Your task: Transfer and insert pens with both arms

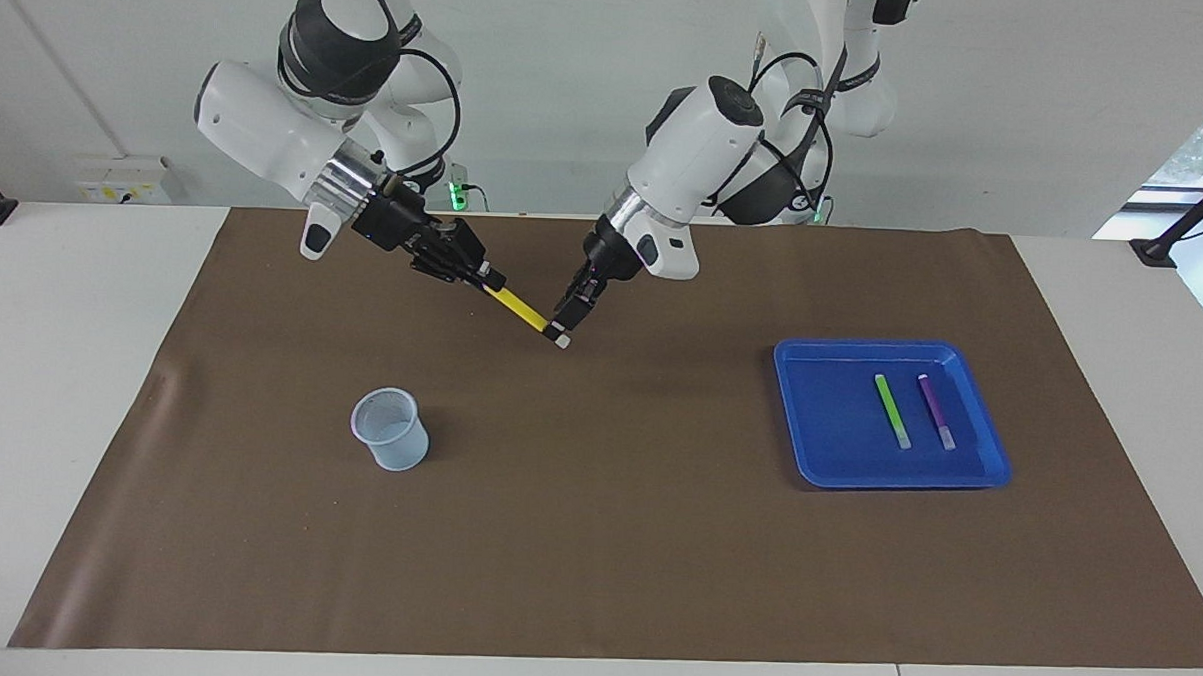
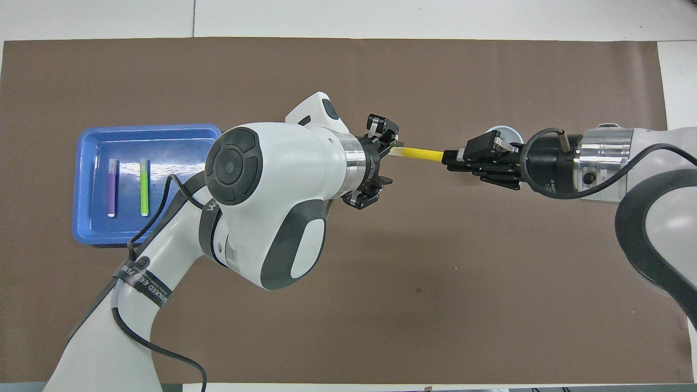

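The yellow pen (image 1: pixel 518 307) hangs in the air between both grippers, over the brown mat. My right gripper (image 1: pixel 486 277) is shut on its one end; it also shows in the overhead view (image 2: pixel 449 159). My left gripper (image 1: pixel 565 327) is at the pen's pale end, and in the overhead view (image 2: pixel 381 163) its fingers stand spread apart around that end. The yellow pen (image 2: pixel 422 154) bridges the gap there. The green pen (image 1: pixel 892 410) (image 2: pixel 144 187) and the purple pen (image 1: pixel 936 411) (image 2: pixel 111 188) lie side by side in the blue tray.
The blue tray (image 1: pixel 818 456) (image 2: pixel 163 141) sits toward the left arm's end of the table. A pale mesh cup (image 1: pixel 390 430) stands upright toward the right arm's end, farther from the robots than the grippers; in the overhead view only its rim (image 2: pixel 503 129) shows above the right gripper.
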Robot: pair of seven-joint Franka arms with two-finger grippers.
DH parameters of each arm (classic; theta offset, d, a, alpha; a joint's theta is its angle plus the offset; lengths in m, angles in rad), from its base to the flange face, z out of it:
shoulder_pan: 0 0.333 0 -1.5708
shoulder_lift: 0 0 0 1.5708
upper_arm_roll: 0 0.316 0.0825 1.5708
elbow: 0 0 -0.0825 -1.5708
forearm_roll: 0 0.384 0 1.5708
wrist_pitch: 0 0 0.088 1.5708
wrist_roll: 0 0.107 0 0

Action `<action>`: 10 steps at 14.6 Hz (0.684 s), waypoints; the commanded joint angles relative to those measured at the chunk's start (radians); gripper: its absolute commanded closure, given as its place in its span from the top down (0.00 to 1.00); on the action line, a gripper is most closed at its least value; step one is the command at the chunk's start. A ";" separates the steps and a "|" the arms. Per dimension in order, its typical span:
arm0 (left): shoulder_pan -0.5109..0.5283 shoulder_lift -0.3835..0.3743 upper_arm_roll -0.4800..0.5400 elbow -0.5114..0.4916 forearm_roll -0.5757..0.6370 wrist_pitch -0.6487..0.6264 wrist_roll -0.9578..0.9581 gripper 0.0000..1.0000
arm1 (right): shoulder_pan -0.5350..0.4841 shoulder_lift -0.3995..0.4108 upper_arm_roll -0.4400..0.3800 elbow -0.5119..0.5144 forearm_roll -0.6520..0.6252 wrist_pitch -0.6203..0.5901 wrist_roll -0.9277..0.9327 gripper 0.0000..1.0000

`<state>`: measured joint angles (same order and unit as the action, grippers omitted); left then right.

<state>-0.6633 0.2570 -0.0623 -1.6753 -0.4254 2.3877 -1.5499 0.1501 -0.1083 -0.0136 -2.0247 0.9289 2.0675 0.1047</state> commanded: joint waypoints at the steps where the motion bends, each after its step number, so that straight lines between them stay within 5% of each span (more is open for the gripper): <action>1: 0.007 -0.013 0.019 -0.047 0.020 -0.022 0.143 1.00 | -0.059 0.039 0.003 0.165 -0.224 -0.175 0.006 0.00; 5: 0.117 -0.041 0.021 -0.122 0.022 -0.041 0.417 1.00 | -0.104 0.090 0.001 0.322 -0.520 -0.337 -0.057 0.00; 10: 0.311 -0.084 0.021 -0.237 0.046 -0.068 0.901 1.00 | -0.087 0.148 0.012 0.327 -0.812 -0.270 -0.246 0.00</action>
<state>-0.4367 0.2309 -0.0327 -1.8354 -0.4073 2.3456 -0.8236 0.0620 -0.0071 -0.0101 -1.7302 0.1832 1.7879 -0.0892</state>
